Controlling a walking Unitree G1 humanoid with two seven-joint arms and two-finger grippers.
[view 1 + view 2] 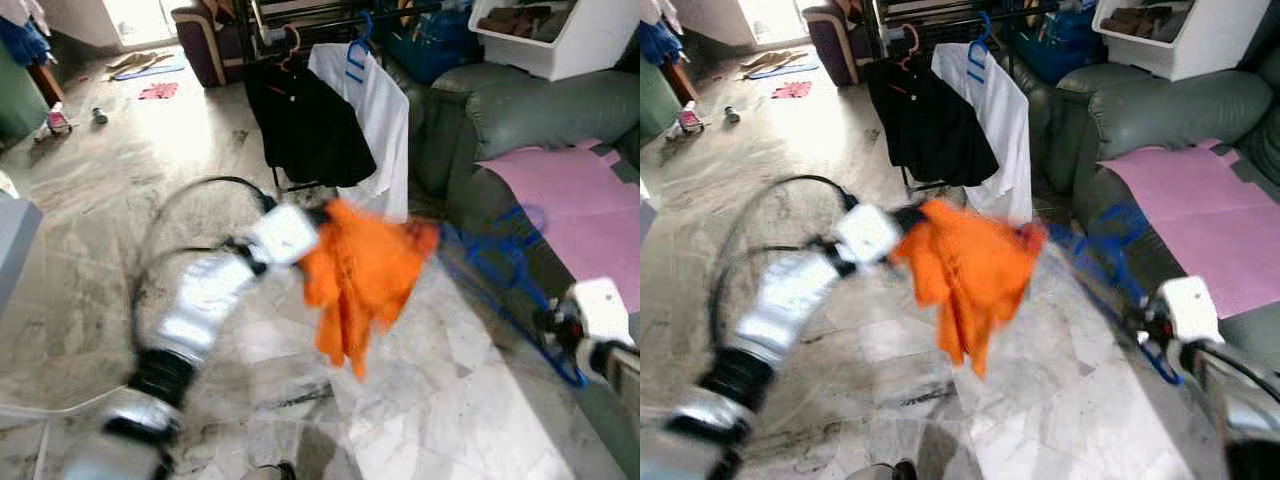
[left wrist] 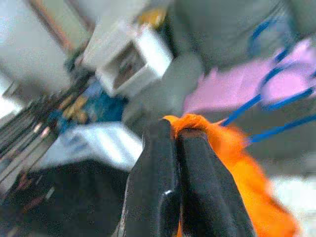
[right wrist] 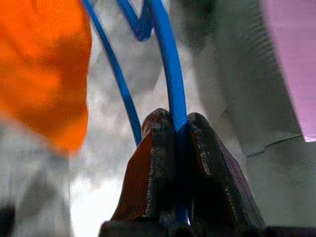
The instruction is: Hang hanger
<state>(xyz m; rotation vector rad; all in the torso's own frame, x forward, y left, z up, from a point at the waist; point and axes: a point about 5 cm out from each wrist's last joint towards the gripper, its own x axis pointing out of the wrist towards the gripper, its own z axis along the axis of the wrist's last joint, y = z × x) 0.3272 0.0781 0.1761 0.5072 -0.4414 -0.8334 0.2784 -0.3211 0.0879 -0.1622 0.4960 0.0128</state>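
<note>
while the left gripper (image 2: 175, 143) pinches the orange shirt (image 1: 365, 275) and the right gripper (image 3: 180, 131) clamps the blue hanger (image 1: 500, 270) at three o'clock, the shirt could slide off.

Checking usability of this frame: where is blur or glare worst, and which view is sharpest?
Left eye view: left arm, orange garment and blue hanger are motion-smeared, while the hanging black shirt stays fairly crisp; glare whitens the doorway floor. Left wrist view: soft throughout, left gripper included. Right wrist view: sharpest on the right gripper; garment blurred.
</note>
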